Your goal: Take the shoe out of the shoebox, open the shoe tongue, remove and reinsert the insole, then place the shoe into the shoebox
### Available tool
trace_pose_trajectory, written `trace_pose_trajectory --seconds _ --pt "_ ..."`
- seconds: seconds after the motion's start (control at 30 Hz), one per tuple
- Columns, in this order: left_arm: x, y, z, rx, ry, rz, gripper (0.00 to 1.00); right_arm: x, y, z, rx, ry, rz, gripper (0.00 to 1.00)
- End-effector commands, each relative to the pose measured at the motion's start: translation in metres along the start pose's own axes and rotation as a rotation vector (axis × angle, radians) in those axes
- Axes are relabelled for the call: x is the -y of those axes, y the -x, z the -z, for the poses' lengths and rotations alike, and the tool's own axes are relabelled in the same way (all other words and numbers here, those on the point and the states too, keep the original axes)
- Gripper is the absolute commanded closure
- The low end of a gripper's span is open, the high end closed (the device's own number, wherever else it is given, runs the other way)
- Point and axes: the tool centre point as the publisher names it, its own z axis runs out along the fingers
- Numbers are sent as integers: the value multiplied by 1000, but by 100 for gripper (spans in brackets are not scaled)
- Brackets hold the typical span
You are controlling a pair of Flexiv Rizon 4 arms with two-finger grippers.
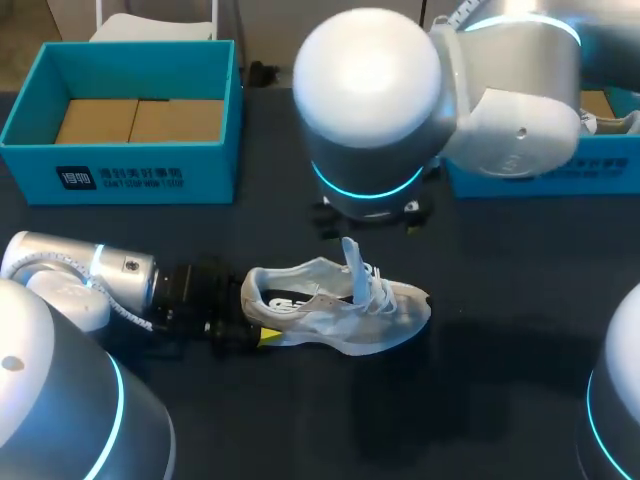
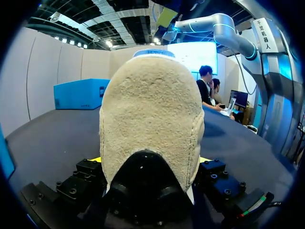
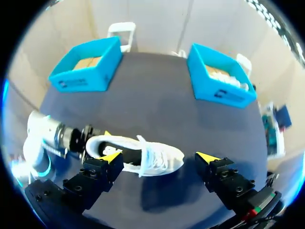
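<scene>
Right arm looms closest, over the dark surface; left arm lies low along it. Blue left box and right box stand at the far side, well apart. White shoe sits upright mid-surface, outside both boxes, tongue raised. Left tool clamps its heel from both sides. Right tool hangs above the shoe, fingers spread wide, holding nothing.
</scene>
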Motion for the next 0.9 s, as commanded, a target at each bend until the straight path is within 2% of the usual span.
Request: trace_pose_trajectory --seconds 0.03,0.13,0.27,0.47,0.67,0.7,0.73,0.87,0.9 --pt "-2 0 -4 1 0 0 100 -12 -13 12 79 0 300 0" --pt "-2 0 -4 1 0 0 100 -18 -22 17 103 -3 462 0" --pt "-2 0 -4 1 0 0 100 -27 -32 22 73 4 637 0" --pt "-2 0 -4 1 0 0 100 -32 -51 24 55 -33 907 0" --pt "-2 0 -4 1 0 0 100 -32 -58 18 45 -88 1052 0" --pt "-2 0 -4 1 0 0 100 -32 -59 16 38 -100 1079 30" --pt "-2 0 -4 1 0 0 100 -31 -60 15 32 -106 1098 51" --pt "-2 0 -4 1 0 0 100 -27 -66 13 -28 -120 1163 98" --pt "-2 0 -4 1 0 0 100 -26 -68 12 -45 -120 1182 100"
